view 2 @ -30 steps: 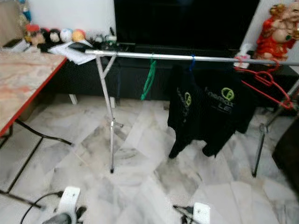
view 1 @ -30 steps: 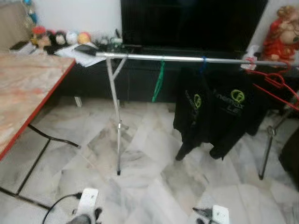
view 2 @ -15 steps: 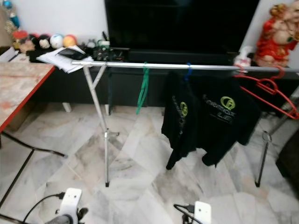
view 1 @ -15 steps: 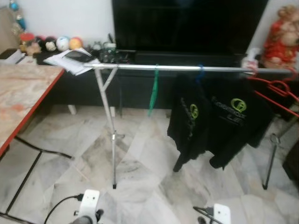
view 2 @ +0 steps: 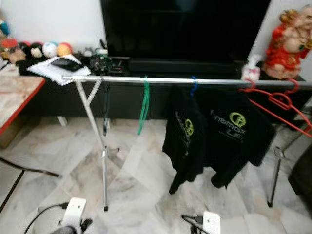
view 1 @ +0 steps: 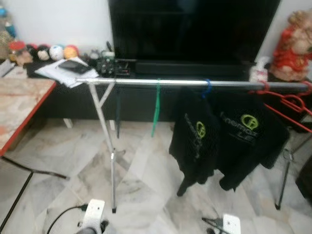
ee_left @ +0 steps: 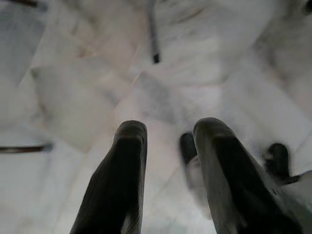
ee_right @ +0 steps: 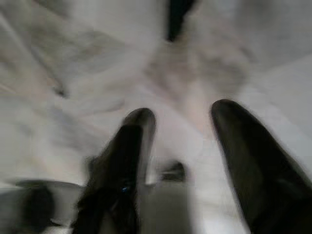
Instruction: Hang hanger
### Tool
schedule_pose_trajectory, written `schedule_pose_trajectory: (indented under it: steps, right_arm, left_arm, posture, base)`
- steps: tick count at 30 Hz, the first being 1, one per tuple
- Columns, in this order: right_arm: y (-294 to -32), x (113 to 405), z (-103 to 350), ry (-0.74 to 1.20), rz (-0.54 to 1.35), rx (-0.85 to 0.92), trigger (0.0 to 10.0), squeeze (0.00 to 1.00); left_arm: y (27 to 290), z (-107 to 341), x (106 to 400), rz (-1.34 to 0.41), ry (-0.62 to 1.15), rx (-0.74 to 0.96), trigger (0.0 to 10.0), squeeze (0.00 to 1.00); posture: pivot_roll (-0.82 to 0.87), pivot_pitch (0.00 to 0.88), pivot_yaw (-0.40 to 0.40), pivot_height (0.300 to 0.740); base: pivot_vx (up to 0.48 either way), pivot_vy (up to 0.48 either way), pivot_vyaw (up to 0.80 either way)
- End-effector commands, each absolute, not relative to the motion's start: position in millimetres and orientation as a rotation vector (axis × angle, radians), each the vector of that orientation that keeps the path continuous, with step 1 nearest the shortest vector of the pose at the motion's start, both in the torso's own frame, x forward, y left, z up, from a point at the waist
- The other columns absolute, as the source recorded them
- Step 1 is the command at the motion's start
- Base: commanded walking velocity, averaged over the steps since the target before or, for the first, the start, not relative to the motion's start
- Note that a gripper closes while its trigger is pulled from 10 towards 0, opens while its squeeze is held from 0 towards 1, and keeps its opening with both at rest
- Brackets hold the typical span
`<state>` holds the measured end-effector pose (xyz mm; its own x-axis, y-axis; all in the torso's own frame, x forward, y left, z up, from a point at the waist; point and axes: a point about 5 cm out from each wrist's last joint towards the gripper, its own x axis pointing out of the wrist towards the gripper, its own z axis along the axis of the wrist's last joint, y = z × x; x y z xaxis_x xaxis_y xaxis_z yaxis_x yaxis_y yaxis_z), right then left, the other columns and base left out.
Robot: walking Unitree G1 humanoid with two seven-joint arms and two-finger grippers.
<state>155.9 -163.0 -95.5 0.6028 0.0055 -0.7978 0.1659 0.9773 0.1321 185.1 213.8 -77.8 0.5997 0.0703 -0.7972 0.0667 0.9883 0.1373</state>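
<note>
The long metal bar (view 1: 195,83) has bare room between the slanted leg (view 1: 105,131) and the green hanger (view 1: 155,107) — a gripper could reach in there. More bare bar shows between the hanger and the black shirts (view 1: 229,141). The shirts and the red hanger (view 1: 285,105) crowd the right end. A red-edged table (view 1: 19,109) stands off to the left — the marble floor (view 1: 146,165) under the bar lies open.

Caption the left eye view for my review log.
Rail carrying a green hanger, black shirts and red hangers, over marble floor.
</note>
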Motion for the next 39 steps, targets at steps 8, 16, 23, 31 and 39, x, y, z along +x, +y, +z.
schedule_pose_trajectory:
  steps: [8, 16, 23, 31, 39]
  right_arm:
    - [-175.7, 149.4, -97.1, 0.940, -0.089, 0.144, 10.0, 0.00]
    - [-175.1, 149.4, -97.3, 0.945, -0.079, 0.139, 10.0, 0.00]
    - [-175.0, 149.2, -97.4, 0.945, -0.082, 0.141, 10.0, 0.00]
    - [-174.1, 150.0, -96.9, 0.936, -0.074, 0.140, 10.0, 0.00]
    - [-176.2, 153.3, -93.2, 0.862, -0.108, 0.157, 10.0, 0.00]
  left_arm:
    - [204.4, -76.8, 190.5, -0.018, 0.911, 0.154, 10.0, 0.00]
    - [204.5, -77.2, 189.6, -0.017, 0.913, 0.155, 10.0, 0.00]
    - [204.5, -77.1, 189.7, -0.018, 0.913, 0.158, 10.0, 0.00]
    - [205.3, -76.7, 190.0, -0.016, 0.907, 0.170, 10.0, 0.00]
    - [202.4, -77.7, 189.0, -0.025, 0.908, 0.169, 10.0, 0.00]
  posture:
    - [-0.05, 0.000, -0.046, 0.740]
    - [-0.05, 0.000, -0.046, 0.740]
    - [-0.05, 0.000, -0.044, 0.740]
    - [-0.05, 0.000, -0.044, 0.740]
    - [-0.07, 0.000, -0.050, 0.740]
  base:
    - [0.305, 0.000, 0.00]
    - [0.302, 0.000, 0.58]
    - [0.295, 0.000, 0.00]
    - [0.140, 0.000, 0.00]
    - [0.000, 0.000, 0.00]
